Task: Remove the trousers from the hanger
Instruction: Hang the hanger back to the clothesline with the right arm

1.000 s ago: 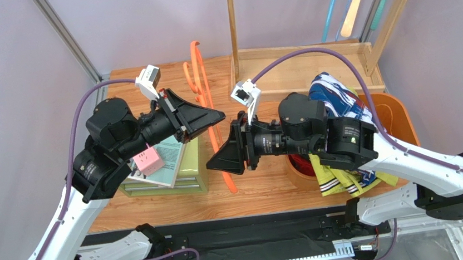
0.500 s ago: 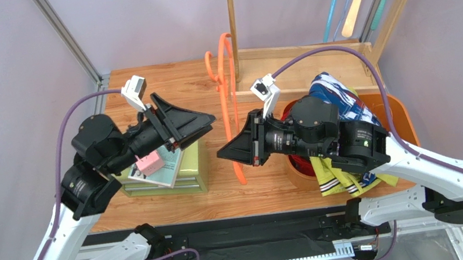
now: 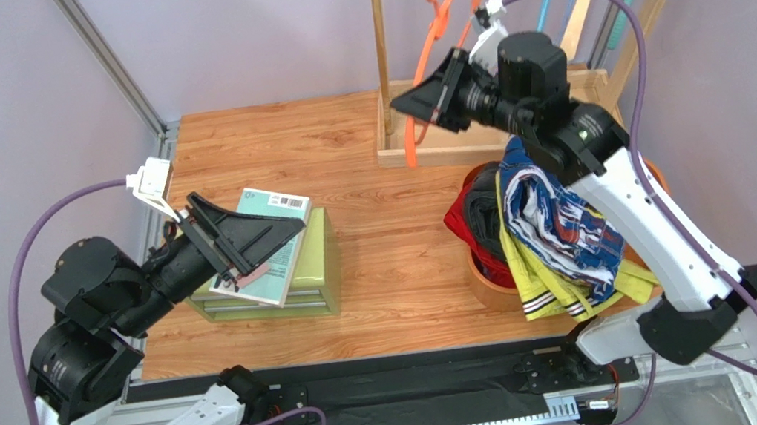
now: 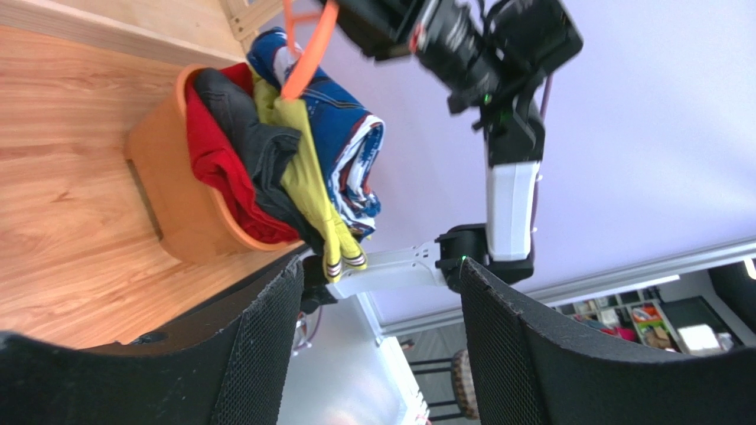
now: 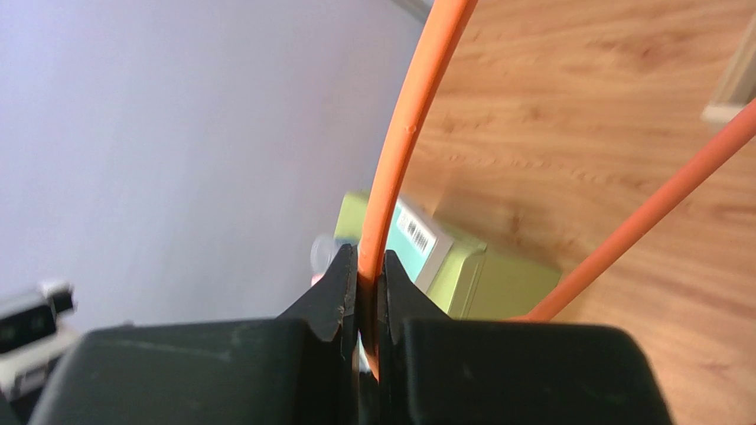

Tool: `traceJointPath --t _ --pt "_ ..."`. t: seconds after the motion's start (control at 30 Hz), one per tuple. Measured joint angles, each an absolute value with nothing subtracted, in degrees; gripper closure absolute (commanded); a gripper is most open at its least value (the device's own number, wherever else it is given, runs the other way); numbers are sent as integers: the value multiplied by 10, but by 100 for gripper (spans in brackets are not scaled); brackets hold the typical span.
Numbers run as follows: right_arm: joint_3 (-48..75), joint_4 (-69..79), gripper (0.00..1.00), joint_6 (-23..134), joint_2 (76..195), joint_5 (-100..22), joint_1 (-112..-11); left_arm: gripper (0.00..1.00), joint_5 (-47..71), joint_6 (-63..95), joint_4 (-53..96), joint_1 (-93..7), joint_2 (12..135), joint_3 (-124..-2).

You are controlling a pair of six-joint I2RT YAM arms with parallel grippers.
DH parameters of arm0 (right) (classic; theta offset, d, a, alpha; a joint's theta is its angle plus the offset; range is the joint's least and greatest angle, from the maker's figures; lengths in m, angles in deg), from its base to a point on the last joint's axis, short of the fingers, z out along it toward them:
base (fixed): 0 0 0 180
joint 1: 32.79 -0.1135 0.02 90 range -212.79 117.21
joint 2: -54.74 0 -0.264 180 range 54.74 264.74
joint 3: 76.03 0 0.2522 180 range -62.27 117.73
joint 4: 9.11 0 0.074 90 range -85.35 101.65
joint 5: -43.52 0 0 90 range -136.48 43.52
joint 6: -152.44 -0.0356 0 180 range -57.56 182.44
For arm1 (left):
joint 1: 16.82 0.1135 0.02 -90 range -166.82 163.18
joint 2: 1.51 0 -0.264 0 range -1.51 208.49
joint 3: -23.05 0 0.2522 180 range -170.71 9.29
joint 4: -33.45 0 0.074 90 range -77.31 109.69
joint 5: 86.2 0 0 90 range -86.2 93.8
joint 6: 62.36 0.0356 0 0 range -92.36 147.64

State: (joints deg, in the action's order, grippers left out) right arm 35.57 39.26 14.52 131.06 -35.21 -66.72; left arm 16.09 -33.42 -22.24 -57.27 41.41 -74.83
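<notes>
Nearest, the left gripper [image 3: 290, 231] is held wide open, with nothing in it, above a book [image 3: 275, 208]. The trousers [image 3: 548, 221] are piled in the orange basket [image 3: 486, 284] and hang over its rim. Farther back, the orange hanger [image 5: 417, 106] is pinched in the closed right gripper [image 5: 359, 266], high beside the wooden rack [image 3: 382, 32].

Pale lilac walls [image 3: 243, 30] all round, soft even light. Wood table [image 3: 386, 234] under both grippers; green drawer unit [image 3: 320, 278] w/ books [image 3: 285, 198] on top sits directly below left gripper [image 3: 294, 223]. Wooden rack upright [image 3: 379, 10] stands just beside right gripper [image 3: 401, 106], alu post [image 3: 107, 60] in far corner beyond left gripper.
</notes>
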Motion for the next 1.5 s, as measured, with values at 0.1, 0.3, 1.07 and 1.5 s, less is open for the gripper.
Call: traceJointPath --t 0.1,0.3,1.07,1.5 --pt "426 392 100 142 1372 -361 -629 34 152 -329 -237 -573 397 -747" --pt "590 394 100 149 1506 -434 -606 34 150 -327 -247 -573 386 -748" --pt "810 421 100 115 1692 -529 -531 35 157 -321 -293 -573 376 -777" --pt "870 417 100 1 1726 -528 -501 35 165 -321 -299 -573 380 -786"
